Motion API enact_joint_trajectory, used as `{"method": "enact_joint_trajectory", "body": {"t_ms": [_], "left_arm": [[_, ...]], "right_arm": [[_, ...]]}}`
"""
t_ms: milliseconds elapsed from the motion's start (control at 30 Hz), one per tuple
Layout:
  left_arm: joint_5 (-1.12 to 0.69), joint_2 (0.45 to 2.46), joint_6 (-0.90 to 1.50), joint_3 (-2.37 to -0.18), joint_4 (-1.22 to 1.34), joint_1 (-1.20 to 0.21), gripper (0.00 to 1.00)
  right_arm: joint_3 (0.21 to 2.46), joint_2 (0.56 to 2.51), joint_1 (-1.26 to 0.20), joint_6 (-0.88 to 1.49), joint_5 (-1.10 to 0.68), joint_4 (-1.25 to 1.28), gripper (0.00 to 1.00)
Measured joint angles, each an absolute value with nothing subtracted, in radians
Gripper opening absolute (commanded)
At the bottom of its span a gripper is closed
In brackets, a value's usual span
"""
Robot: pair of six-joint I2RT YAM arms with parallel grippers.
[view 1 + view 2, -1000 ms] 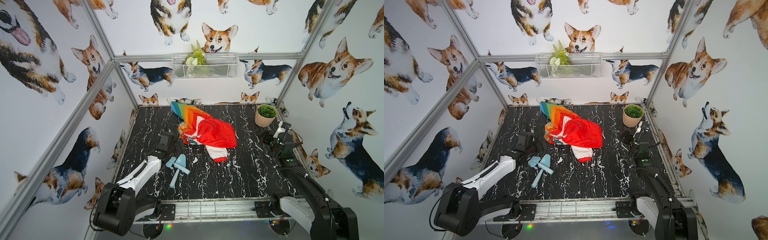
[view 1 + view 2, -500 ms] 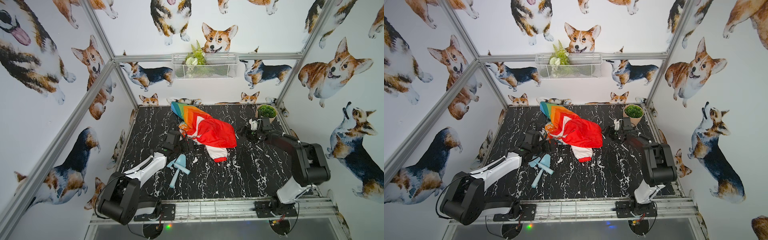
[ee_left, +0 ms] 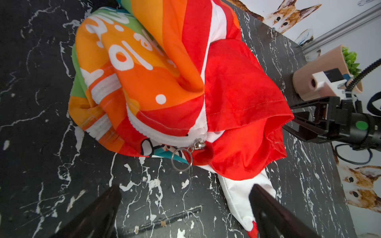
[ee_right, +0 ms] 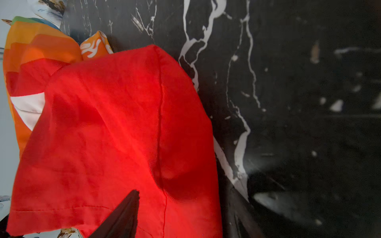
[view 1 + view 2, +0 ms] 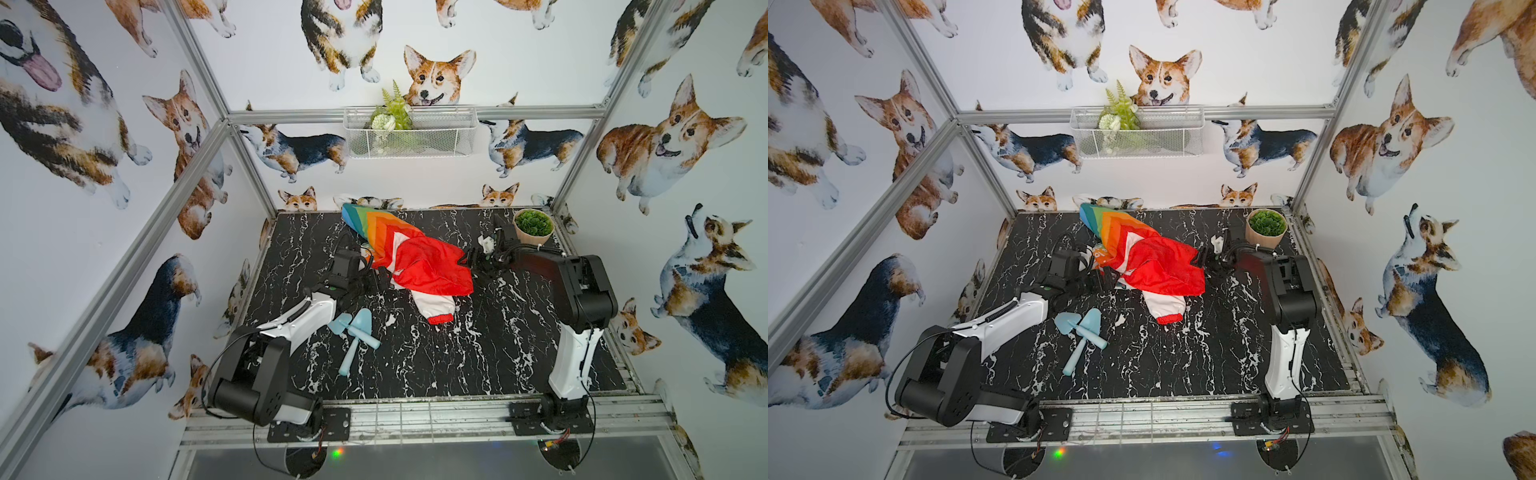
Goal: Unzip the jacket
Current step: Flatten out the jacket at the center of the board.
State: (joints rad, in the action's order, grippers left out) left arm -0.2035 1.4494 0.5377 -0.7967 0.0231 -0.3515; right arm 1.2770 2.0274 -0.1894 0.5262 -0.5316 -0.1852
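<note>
On the left, we see the left gripper (image 3: pixel 185 187) spread wide and empty, just short of the zipper's ring pull (image 3: pixel 181 159). In both top views the jacket (image 5: pixel 415 257) lies crumpled at the middle rear of the black marble table (image 5: pixel 457 353). At its right, the right gripper (image 5: pixel 466 261) stands partly apart, astride the red hood (image 4: pixel 115 123) edge, with one finger on top of the cloth.

Jacket (image 5: pixel 1154 266) crumpled on black marble table (image 5: pixel 1183 365), red hood on top, white sleeve trailing forward. Left gripper (image 5: pixel 1108 277) at its left edge, right gripper (image 5: pixel 1200 257) at hood's right edge. Blue toy shovels (image 5: pixel 1084 332) crossed nearby. Potted succulent (image 5: pixel 1266 228) rear right.
</note>
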Motion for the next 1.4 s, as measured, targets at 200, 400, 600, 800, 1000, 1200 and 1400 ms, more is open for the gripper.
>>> {"method": "enact_joint_trajectory", "body": {"t_ms": [200,400,600,800,1000,1200,1400], "left_arm": [[-0.231,1.455,0.546,-0.795,0.040,-0.295,1.00],[-0.272,1.466,0.566,-0.786,0.063,-0.237,1.00],[-0.292,1.461,0.576,-0.770,0.079,-0.205,1.00],[-0.292,1.402,0.575,-0.745,0.084,-0.184,1.00],[-0.246,1.329,0.567,-0.744,0.067,-0.179,1.00],[-0.200,1.318,0.549,-0.779,0.015,-0.178,1.00],[-0.185,1.383,0.534,-0.849,-0.023,-0.190,1.00]], "right_arm": [[1.324,2.085,-0.189,0.525,-0.577,-0.164,0.46],[1.329,2.098,-0.189,0.530,-0.587,-0.170,0.22],[1.310,2.067,-0.191,0.553,-0.580,-0.192,0.00],[1.274,1.902,-0.210,0.577,-0.558,-0.194,0.00],[1.256,1.651,-0.263,0.551,-0.461,-0.237,0.00],[1.167,1.380,-0.268,0.544,-0.337,-0.308,0.00],[1.015,1.098,-0.238,0.557,-0.177,-0.359,0.00]]}}
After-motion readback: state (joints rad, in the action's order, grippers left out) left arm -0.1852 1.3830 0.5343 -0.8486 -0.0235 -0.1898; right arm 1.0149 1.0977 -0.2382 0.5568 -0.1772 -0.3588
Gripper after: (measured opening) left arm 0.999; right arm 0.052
